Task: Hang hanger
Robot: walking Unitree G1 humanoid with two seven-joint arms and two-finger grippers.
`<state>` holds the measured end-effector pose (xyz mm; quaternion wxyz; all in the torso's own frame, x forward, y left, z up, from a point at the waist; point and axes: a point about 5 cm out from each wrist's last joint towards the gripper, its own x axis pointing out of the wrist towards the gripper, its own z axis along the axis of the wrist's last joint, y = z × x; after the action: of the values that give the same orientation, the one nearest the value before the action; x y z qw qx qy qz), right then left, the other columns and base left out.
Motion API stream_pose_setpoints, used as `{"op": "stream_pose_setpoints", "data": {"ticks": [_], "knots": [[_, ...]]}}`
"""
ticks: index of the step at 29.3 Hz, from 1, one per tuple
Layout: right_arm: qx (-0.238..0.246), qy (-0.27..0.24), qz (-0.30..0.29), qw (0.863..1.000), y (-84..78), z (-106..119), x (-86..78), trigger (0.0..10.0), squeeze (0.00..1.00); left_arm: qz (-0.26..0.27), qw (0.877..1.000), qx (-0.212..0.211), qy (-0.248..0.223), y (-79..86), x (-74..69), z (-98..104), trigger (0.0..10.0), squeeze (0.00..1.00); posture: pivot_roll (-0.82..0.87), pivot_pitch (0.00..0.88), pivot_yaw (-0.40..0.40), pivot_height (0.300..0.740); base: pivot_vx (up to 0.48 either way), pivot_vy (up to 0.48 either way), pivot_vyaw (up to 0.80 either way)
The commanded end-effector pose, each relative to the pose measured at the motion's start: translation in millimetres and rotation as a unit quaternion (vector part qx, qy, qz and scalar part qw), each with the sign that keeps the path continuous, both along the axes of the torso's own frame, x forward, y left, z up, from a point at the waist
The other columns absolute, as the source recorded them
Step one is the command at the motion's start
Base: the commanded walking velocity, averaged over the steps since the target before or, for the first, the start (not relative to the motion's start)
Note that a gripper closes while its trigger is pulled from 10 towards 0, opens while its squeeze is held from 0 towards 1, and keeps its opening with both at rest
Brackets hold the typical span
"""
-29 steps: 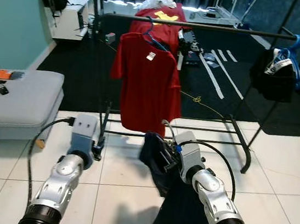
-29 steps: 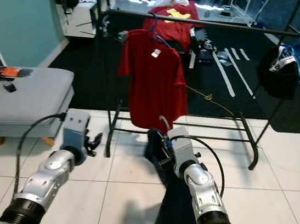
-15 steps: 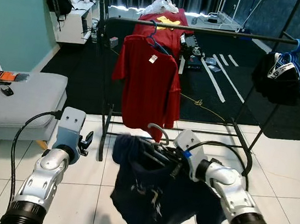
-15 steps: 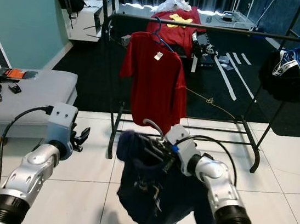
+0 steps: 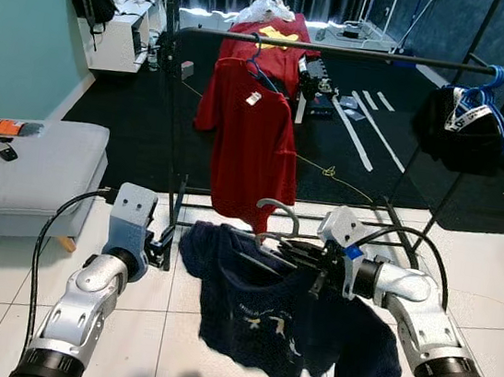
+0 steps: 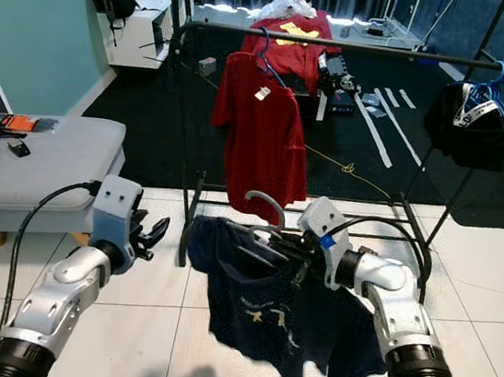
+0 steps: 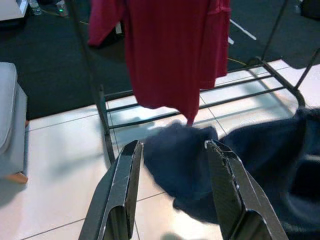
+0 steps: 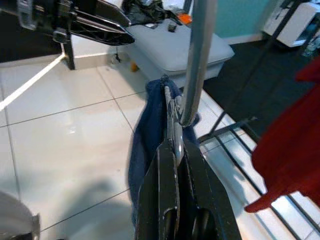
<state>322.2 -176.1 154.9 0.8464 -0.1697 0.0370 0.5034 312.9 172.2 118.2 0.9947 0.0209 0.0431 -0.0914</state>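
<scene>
Two end effectors raised. Right end effector [image 5: 292, 251] clamped on hanger [image 5: 277, 212] carrying navy shirt [image 5: 282, 313], which drapes below it. Rail [image 5: 344, 51] above and beyond; red shirt [image 5: 249, 137] hangs there. Left end effector [image 7: 172, 192] fingers apart, just beside the navy sleeve.

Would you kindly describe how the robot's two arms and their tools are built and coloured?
Both arms are jointed silver metal segments with black ribbed cuffs near the camera. Each ends in a boxy pale grey wrist block, with a black cable looping from it back along the forearm. The right block carries a small blue marking. The left tool has two long black fingers of woven carbon-like texture; the right tool has black fingers too.
</scene>
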Motion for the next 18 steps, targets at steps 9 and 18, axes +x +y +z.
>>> {"op": "stream_pose_setpoints", "data": {"ticks": [9,18], "knots": [[0.042,0.064,0.076,0.994,-29.8,28.5,-13.0,10.0,0.0,-0.175,0.983,-0.052,-0.016,-10.2,-25.5,5.5,10.0,0.0,-0.01,0.046,-0.006,0.74,0.0,0.0,0.0],[0.062,0.089,0.115,0.987,-47.8,54.7,-21.5,10.0,0.0,-0.203,0.977,-0.059,-0.016,13.0,-45.2,5.5,10.0,1.0,0.0,0.054,-0.01,0.74,0.0,0.0,0.0]]}}
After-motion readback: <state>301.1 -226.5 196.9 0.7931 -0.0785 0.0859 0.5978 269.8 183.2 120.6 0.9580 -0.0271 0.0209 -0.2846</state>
